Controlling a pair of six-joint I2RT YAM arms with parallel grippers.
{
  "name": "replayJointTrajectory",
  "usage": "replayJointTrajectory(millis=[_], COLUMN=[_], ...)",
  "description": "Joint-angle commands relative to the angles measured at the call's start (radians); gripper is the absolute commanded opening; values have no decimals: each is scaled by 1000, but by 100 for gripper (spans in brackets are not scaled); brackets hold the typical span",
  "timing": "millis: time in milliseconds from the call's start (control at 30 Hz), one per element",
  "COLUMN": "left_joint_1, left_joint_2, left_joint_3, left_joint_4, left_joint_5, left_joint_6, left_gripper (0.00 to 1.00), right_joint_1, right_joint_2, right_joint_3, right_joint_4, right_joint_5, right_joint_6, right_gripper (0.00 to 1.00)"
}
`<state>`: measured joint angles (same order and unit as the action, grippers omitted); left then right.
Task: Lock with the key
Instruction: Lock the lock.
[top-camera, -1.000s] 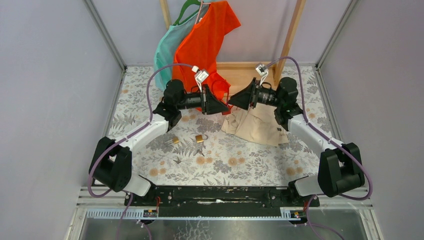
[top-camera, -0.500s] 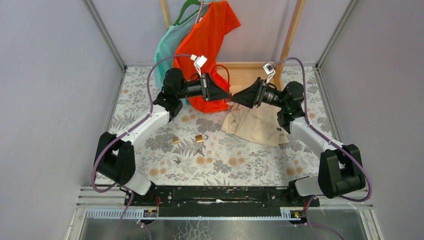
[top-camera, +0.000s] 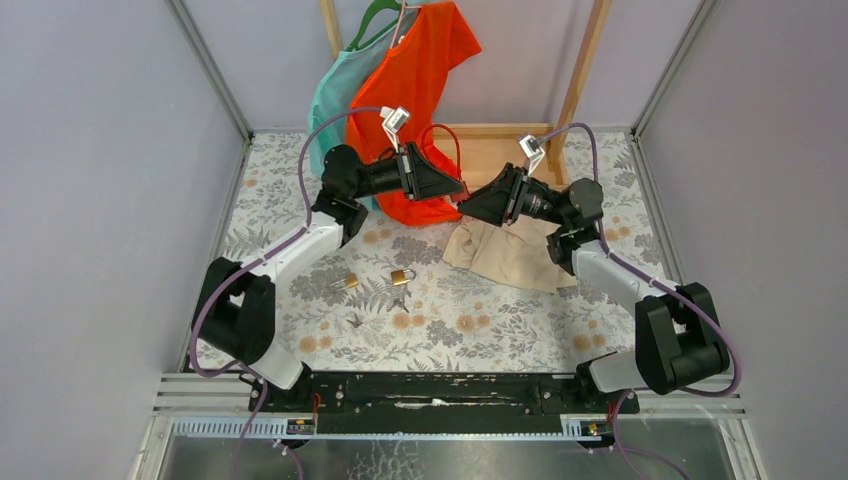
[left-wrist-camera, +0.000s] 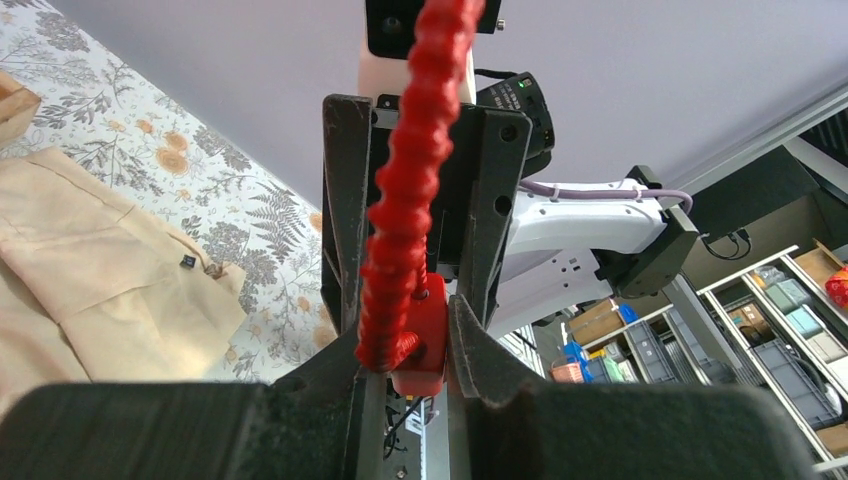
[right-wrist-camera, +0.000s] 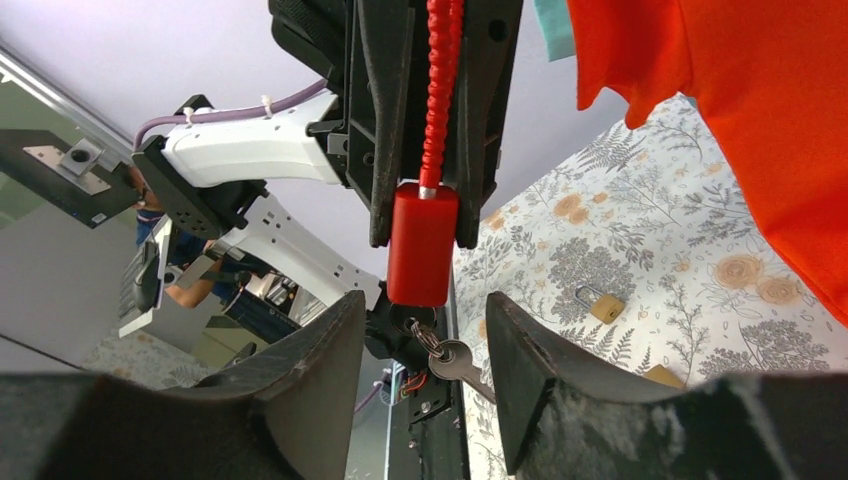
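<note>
Our left gripper (left-wrist-camera: 415, 350) is clamped on the red lock (right-wrist-camera: 422, 245). The key (right-wrist-camera: 458, 358) sticks out of it straight toward our right gripper (right-wrist-camera: 421, 325), which is just before it, fingers apart.

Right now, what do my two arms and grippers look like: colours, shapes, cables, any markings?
The left arm and right arm match: black joints and bases, white link shells. A purple cable loops along each to a small white module above the wrist. The left gripper and right gripper are black wedge-shaped housings with dark, tapered fingers. No markings are legible.
</note>
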<state>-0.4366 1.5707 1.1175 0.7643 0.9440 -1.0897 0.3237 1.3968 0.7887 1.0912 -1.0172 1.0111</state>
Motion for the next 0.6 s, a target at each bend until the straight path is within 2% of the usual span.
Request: replayJointTrajectory(millis=[0, 167, 433, 567], left_joint_1=[8, 7, 7, 7], left_joint_2=[4, -7, -23, -26], left_joint_3=[-15, -33, -50, -50], left_joint_4=[153, 159, 156, 152], left_joint_5=[12, 7, -3, -9], left_joint_6=[-45, -39, -31, -30], left_gripper=[0, 0, 0, 0], right_joint_1=[14, 15, 14, 15], right_joint_2=[16, 39, 26, 19], right_joint_3=[5, 4, -8, -16], right_joint_4=[159, 221, 222, 211], right_joint_5=[-24, -20, -32, -38], right_joint_6=[59, 102, 77, 60], right_gripper=[51, 41, 34, 34])
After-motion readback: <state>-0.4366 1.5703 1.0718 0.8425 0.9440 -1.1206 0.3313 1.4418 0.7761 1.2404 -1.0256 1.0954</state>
